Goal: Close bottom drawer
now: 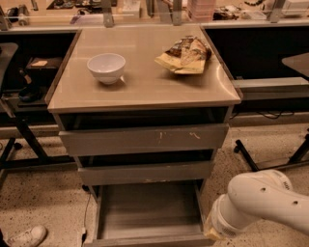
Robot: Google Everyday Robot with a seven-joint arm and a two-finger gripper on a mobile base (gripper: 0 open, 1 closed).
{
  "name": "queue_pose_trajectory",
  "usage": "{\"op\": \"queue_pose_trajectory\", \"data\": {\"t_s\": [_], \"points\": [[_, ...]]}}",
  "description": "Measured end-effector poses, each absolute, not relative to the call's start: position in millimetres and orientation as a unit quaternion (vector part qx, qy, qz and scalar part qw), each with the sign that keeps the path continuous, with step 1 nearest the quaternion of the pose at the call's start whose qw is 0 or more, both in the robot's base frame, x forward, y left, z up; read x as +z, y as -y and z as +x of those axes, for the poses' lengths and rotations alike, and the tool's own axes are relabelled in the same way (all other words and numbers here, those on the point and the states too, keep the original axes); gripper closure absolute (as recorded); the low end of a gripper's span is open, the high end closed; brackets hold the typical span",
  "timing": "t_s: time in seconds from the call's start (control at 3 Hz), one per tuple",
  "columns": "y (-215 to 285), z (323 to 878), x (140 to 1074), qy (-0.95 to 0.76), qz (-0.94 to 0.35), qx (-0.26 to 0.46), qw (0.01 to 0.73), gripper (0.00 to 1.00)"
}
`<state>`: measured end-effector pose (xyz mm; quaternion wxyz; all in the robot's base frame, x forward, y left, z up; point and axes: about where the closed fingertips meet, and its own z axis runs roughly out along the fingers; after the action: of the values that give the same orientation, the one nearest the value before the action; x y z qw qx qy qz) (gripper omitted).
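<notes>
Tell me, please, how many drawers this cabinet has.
3: top drawer, scratched; middle drawer beneath; bottom drawer, lowest, pulled open. The gripper is by that drawer's front corner.

A workspace that looks like a robotics lab or an office test area. A speckled hard floor [43, 193] runs under a grey metal drawer cabinet [142, 140] with a tan top, flanked by black-framed desks [24, 137]. Cables [270, 116] trail along the floor by the right-hand desk. A cluttered bench [145, 12] stretches across the back. A white bowl [106, 67] and a crumpled snack bag [186, 55] sit on the cabinet. A white robot arm [260, 200] reaches in at lower right; its gripper is by the open bottom drawer's front corner.
</notes>
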<state>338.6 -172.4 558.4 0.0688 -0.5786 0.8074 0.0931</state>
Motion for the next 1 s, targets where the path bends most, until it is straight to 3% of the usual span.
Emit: {"op": "queue_pose_trajectory", "data": {"t_s": [1.0], "points": [[163,336,500,-0.813,-0.569,0.113,0.058,1.0]]}}
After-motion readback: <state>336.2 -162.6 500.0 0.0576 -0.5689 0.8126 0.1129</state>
